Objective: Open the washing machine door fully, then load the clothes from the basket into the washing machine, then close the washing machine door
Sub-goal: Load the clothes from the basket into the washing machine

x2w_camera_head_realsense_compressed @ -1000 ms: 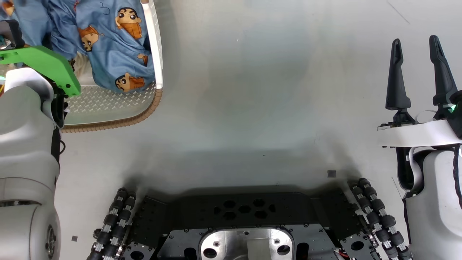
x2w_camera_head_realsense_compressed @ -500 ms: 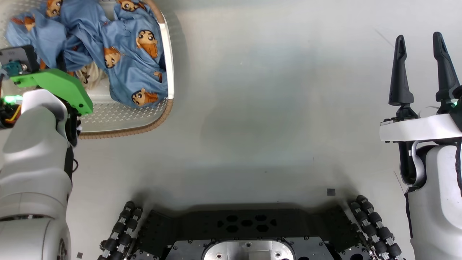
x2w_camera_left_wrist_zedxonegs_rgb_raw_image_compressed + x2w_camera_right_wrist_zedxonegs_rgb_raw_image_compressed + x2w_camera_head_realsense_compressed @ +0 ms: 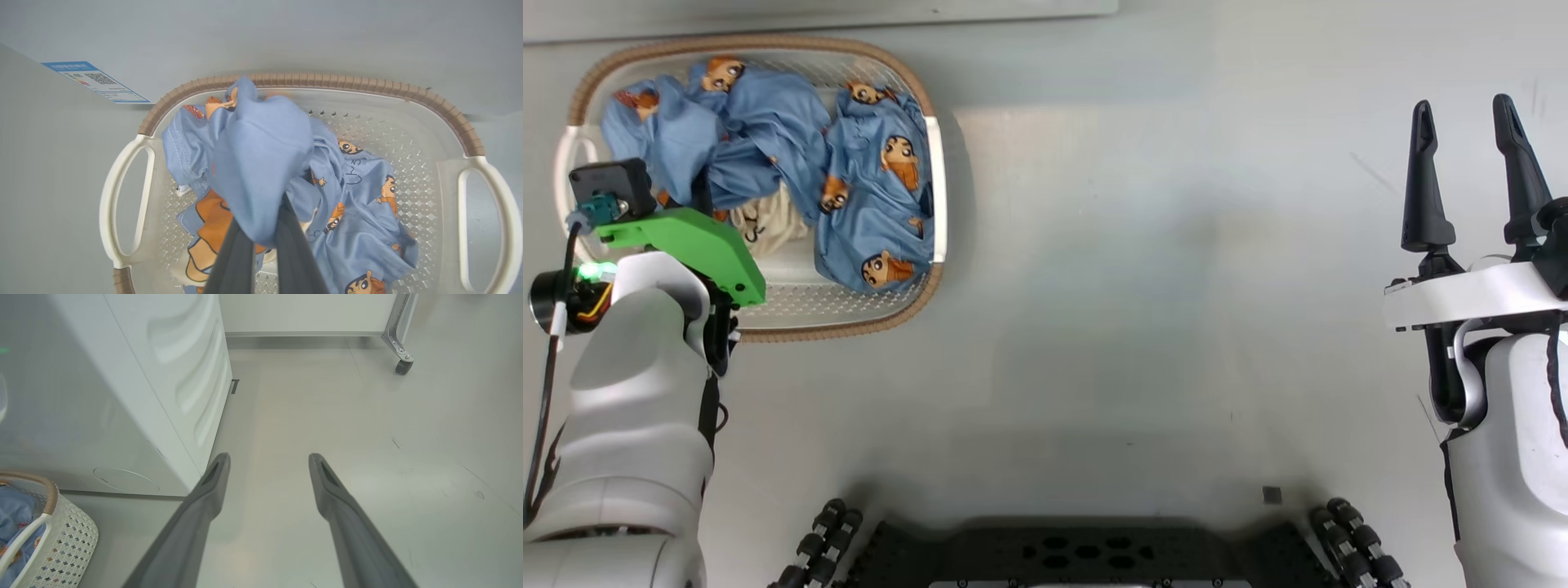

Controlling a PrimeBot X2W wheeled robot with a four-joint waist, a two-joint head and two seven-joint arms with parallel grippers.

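Observation:
The cream basket (image 3: 849, 327) with its brown rim stands on the floor at the upper left. Light blue cartoon-print clothes (image 3: 874, 204) and a bit of cream cloth lie in it. My left wrist hangs over the basket's near left side. In the left wrist view my left gripper (image 3: 269, 232) is shut on a bunched fold of the blue clothes (image 3: 261, 163), raised above the basket (image 3: 367, 81); cloth hides its fingertips. My right gripper (image 3: 1462, 110) stands open over bare floor, also open (image 3: 267, 457) beside the white washing machine (image 3: 122, 396). The washing machine door is out of view.
The washing machine front with its blue QR sticker (image 3: 96, 81) rises just behind the basket; its round flap (image 3: 126, 479) shows near the basket (image 3: 49, 490). A white cabinet on a caster (image 3: 402, 366) stands farther off. My wheeled base (image 3: 1078, 555) is at the bottom.
The head camera has tilted, so the whole basket has come into the picture. My left gripper stays shut on the cloth over the basket and my right gripper stays open.

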